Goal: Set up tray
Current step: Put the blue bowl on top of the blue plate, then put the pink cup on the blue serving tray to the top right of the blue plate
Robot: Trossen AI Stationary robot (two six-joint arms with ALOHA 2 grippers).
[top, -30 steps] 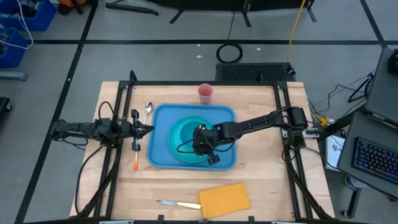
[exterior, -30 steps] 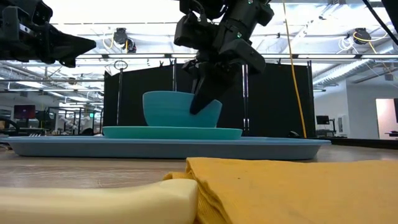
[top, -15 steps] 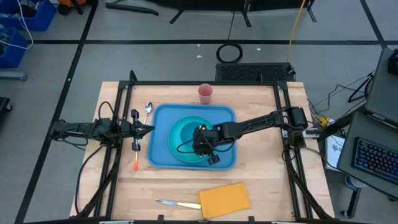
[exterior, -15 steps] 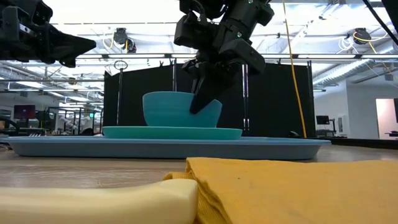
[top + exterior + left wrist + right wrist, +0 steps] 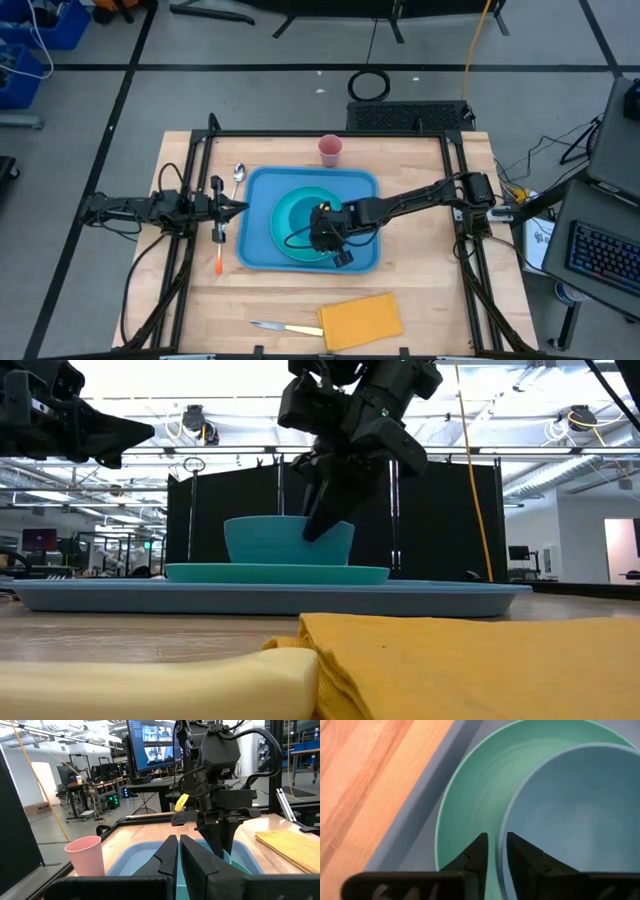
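Note:
The large blue tray lies in the middle of the table and also shows in the low view. A round turquoise plate rests in it. A light blue bowl stands upright over the plate, its foot hidden behind the plate's rim. My right gripper is opening at the bowl's rim. My left gripper is shut and empty, just off the tray's left edge; its own view shows the closed fingers. My right gripper is letting go of the bowl's rim on the bowl's right side, one finger outside the wall and one finger inside. The fingers come from above, slanting down. The bowl stays upright, low over the plate.
A pink cup stands beyond the tray's far edge. A spoon lies at the tray's far left corner, and an orange-handled utensil lies to its left. A knife and a folded yellow cloth lie near the front edge.
My right gripper has shifted slightly toward the table's left with the bowl. The bowl has sunk a little toward the plate and stays upright.

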